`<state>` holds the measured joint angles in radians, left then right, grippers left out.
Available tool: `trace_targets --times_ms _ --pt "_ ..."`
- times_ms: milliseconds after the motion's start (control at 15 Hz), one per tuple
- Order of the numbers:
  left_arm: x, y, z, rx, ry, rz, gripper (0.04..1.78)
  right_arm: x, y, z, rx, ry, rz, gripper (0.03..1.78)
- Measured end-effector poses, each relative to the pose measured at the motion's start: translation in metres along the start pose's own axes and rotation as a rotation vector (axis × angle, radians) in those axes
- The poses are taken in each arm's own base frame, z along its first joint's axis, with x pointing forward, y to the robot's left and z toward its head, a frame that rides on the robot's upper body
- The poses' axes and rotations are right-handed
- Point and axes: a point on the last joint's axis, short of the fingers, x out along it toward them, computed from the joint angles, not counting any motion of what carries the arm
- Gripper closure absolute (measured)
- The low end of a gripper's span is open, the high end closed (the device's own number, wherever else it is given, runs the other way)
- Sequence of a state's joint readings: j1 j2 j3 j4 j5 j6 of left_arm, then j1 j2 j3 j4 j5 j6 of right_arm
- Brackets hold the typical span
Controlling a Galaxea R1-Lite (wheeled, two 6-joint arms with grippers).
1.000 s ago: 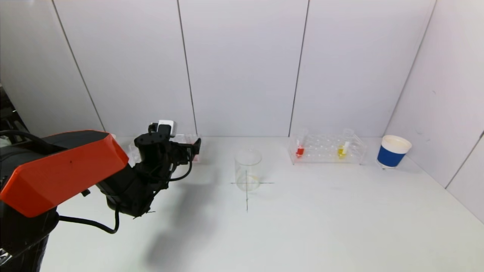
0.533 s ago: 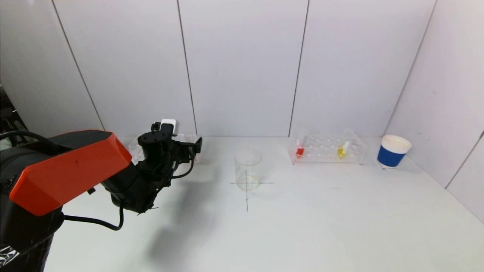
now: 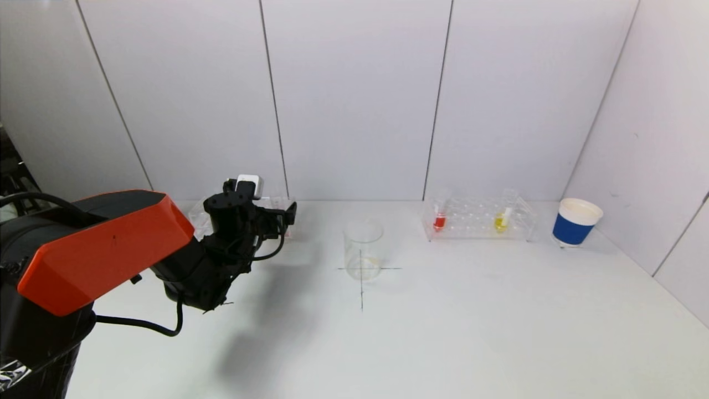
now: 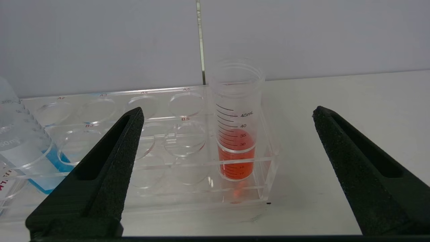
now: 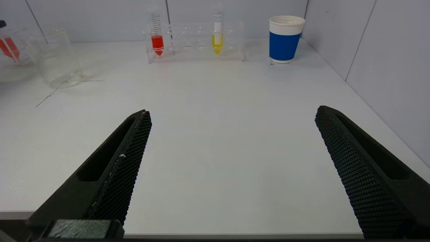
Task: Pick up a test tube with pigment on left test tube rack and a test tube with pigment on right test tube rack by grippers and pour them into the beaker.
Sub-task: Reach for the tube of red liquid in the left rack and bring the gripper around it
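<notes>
Left tool (image 4: 228,111) sits at the far-left part of the white worktop (image 3: 443,332), level with the clear acrylic left test tube rack (image 4: 141,141) and facing the back wall. Its fingers (image 4: 114,158) are spread wide apart and grip nothing. The clear graduated test tube with orange-red pigment (image 4: 236,134) stands upright in the end hole of this rack, on the side toward the worktop centre. From the wrist camera it falls between the two fingers but beyond their tips, not yet enclosed. Judgement: the step in hand is the approach for the first pick; the wide spread gives clearance around the tube before closing.

A second tube holding blue liquid (image 4: 27,148) stands at the opposite end of the same rack, outside the finger span, so it should not be disturbed.

The clear glass beaker (image 3: 363,249) stands on a drawn cross mark near the middle of the worktop, closer to the back edge. It looks nearly empty, which suggests neither pour is done.

The clear right test tube rack (image 3: 479,219) lies along the back edge toward the right, holding a red-pigment tube (image 3: 439,220) and a yellow-pigment tube (image 3: 501,221), both upright. A blue paper cup with white rim (image 3: 576,223) stands near the back-right corner.

Right tool (image 5: 231,134) is well above the near edge of the worktop, fingers wide apart, holding nothing, well apart from its rack; it appears parked.

Risk, as judged: the tube is smooth and partly full, so the grip should land above the rack top.
</notes>
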<state>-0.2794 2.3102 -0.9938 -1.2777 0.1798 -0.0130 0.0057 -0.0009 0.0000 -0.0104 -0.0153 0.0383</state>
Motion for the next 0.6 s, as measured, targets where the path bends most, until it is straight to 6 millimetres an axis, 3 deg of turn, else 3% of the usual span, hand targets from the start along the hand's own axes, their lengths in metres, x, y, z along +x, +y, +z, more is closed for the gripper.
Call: trace_targets --times_ms 600 --pt "0.0016 0.0023 0.0013 -0.001 -0.006 0.006 0.06 0.0 0.0 0.0 0.0 0.0 0.0 0.04"
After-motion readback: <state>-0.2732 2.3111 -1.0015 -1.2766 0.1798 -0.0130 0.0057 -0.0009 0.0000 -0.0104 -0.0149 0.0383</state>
